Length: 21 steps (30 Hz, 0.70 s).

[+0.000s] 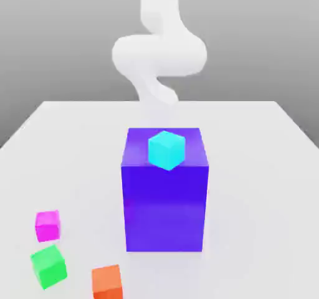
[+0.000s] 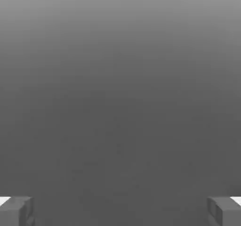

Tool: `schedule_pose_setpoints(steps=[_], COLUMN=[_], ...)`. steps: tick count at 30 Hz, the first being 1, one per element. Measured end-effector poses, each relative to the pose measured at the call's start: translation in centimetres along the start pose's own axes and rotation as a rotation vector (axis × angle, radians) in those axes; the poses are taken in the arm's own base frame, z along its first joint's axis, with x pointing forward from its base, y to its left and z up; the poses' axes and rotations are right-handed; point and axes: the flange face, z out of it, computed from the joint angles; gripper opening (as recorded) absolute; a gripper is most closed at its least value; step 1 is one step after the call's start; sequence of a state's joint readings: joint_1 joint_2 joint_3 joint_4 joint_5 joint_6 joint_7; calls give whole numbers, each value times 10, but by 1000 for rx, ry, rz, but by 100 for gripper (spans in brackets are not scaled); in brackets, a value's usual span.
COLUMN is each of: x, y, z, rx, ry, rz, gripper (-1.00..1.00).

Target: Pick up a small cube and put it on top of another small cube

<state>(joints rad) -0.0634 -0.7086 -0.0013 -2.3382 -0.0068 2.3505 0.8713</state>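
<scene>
with the gripper (image 2: 120,212)'s fingers spread apart, bring it over the small magenta cube (image 1: 48,226) on the table (image 1: 261,185) at the exterior view's left, square it to the faces, and descend straight, avoiding the nearby green cube (image 1: 49,266).

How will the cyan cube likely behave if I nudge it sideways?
The cyan cube looks rigid, so it probably won't deform. Its flat faces suggest sliding rather than rolling. Sitting on the big blue-purple block, it could drop off if pushed past an edge.
</scene>
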Motion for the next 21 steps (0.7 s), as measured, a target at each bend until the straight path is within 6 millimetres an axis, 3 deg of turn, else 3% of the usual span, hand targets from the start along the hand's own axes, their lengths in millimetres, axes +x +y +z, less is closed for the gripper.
schedule_pose_setpoints(steps=[5,11,16,21], x=[24,32,15,-23], y=[62,169,272,382], z=[111,217,279,316], rx=[-182,-384,-545,-705], ry=[-28,-50,-65,-70], rz=[243,540,795,1072], gripper=[0,0,0,0])
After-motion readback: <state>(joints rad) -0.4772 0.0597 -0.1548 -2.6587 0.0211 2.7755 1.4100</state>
